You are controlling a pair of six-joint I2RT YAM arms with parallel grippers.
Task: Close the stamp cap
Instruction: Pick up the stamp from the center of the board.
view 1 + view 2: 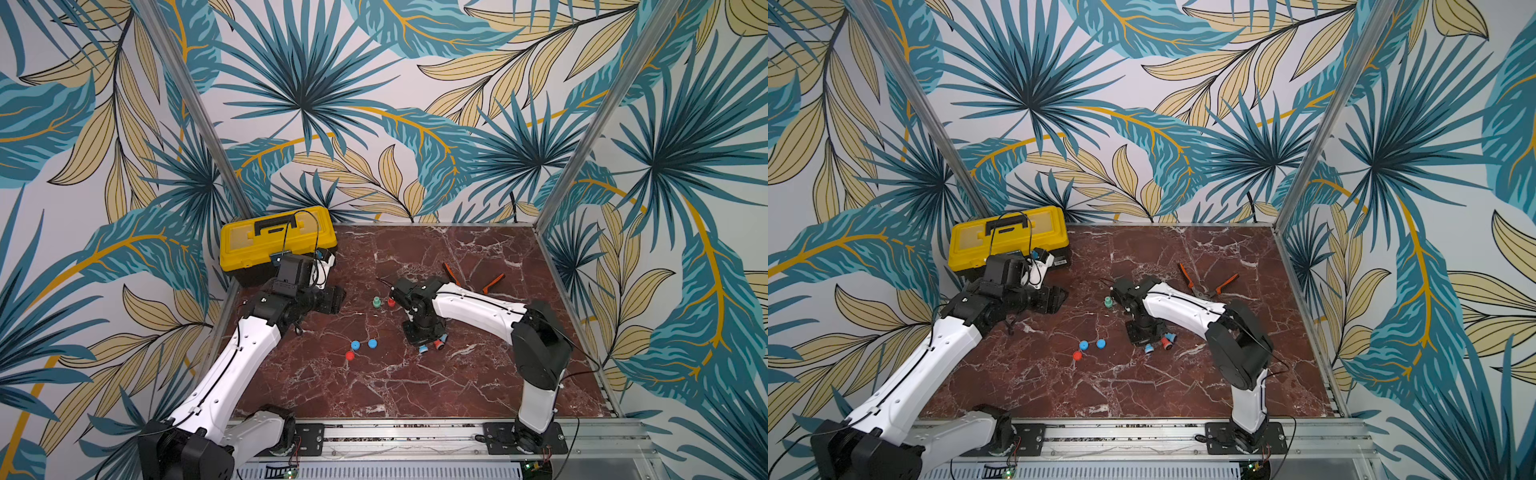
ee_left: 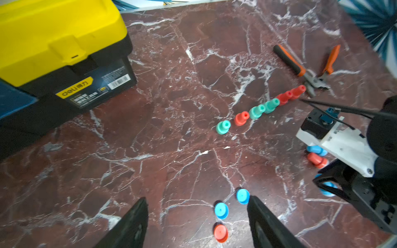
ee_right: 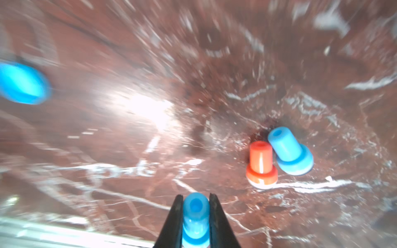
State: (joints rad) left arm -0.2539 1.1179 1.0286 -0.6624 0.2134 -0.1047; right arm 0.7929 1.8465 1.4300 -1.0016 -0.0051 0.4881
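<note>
Blue stamp [image 3: 195,216], hollow-tipped, flared base, in right gripper [image 3: 196,196]

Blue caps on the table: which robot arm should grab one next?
Left. The left tool, open and empty, hangs above the table, behind and to the left of the loose blue caps. The right tool is shut on a blue stamp, so it looks busy.

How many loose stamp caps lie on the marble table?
3. One blue cap and a second blue cap lie side by side near the table's middle, the red cap just nearer the robot's base. Others may hide under the right arm.
</note>
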